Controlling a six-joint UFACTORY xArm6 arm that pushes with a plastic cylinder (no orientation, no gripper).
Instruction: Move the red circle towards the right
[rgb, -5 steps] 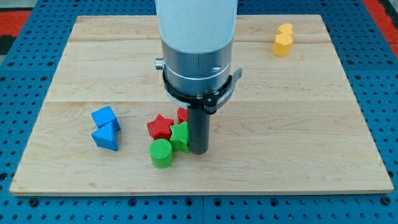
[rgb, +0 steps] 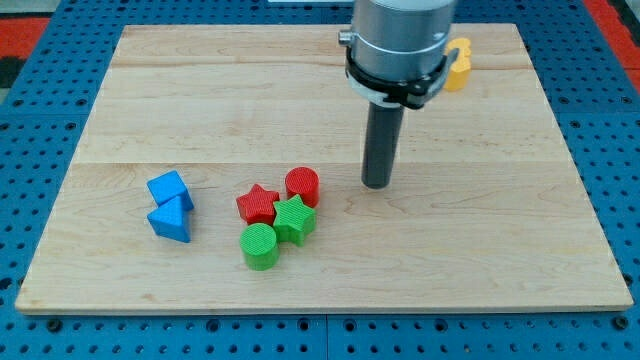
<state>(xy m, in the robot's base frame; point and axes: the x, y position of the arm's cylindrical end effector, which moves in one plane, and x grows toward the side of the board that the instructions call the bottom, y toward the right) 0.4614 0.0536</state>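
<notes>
Our surface (rgb: 520, 200) is a pale wooden board lying on a blue perforated base (rgb: 30, 150). On it we see a cluster near the view's bottom centre: a red circle (rgb: 302, 186), a red star (rgb: 258, 204) just to its left, a green star (rgb: 294, 220) touching both reds from below, and a green circle (rgb: 260, 246) against the green star's lower left. Two blue blocks (rgb: 170, 205), a cube and a triangle, sit together further to the view's left. A yellow block (rgb: 459, 64) sits near the view's top right corner, partly hidden. My tip (rgb: 376, 184) rests on the surface, right of the red circle and apart from it.
</notes>
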